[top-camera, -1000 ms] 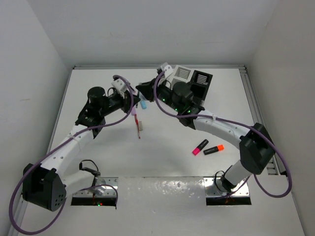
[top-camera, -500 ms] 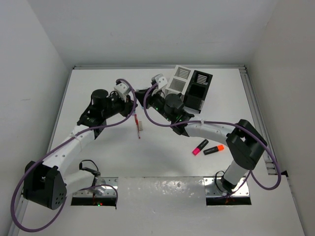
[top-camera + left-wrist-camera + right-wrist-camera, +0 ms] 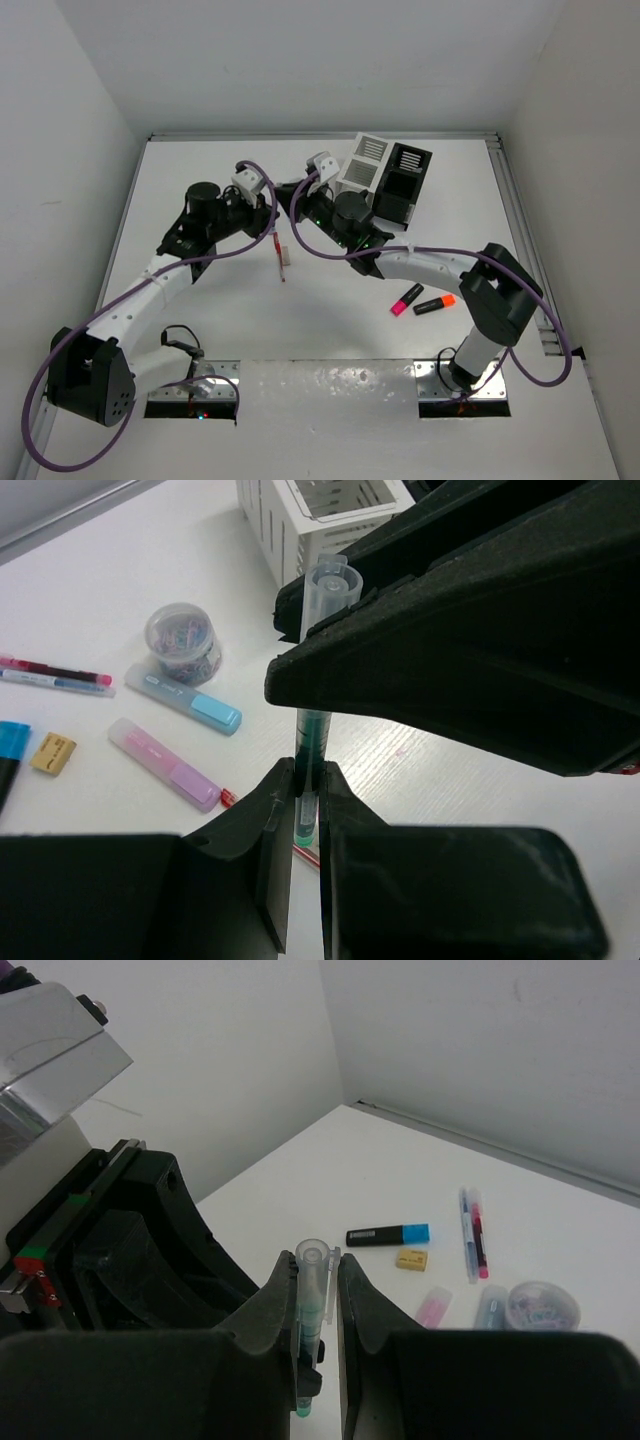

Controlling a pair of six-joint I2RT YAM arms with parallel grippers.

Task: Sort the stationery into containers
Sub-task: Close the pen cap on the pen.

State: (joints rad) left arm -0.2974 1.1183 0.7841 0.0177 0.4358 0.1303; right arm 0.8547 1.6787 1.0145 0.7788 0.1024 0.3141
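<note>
Both grippers hold one green pen (image 3: 310,730) in the air, left of the containers. My left gripper (image 3: 308,800) is shut on its lower barrel. My right gripper (image 3: 320,1280) is shut on the clear-capped upper end (image 3: 313,1260). In the top view the two grippers meet, left (image 3: 272,212) and right (image 3: 292,194), and the pen is hidden between them. The white bin (image 3: 365,160) and black bin (image 3: 406,172) stand joined at the back. On the table lie a pastel blue stick (image 3: 185,695), a pink stick (image 3: 165,765), a beige eraser (image 3: 412,1259) and a blue-ended highlighter (image 3: 388,1234).
A round tub of clips (image 3: 182,640) sits near the sticks. Red and blue pens (image 3: 472,1233) lie side by side farther out. A red pen (image 3: 281,262) lies under the grippers. Pink (image 3: 406,298) and orange (image 3: 435,304) highlighters lie at the right front.
The right arm's forearm and wrist swung left, off the containers, which now show fully. Over the last half second both arms stayed almost still, both shut on the pen.
</note>
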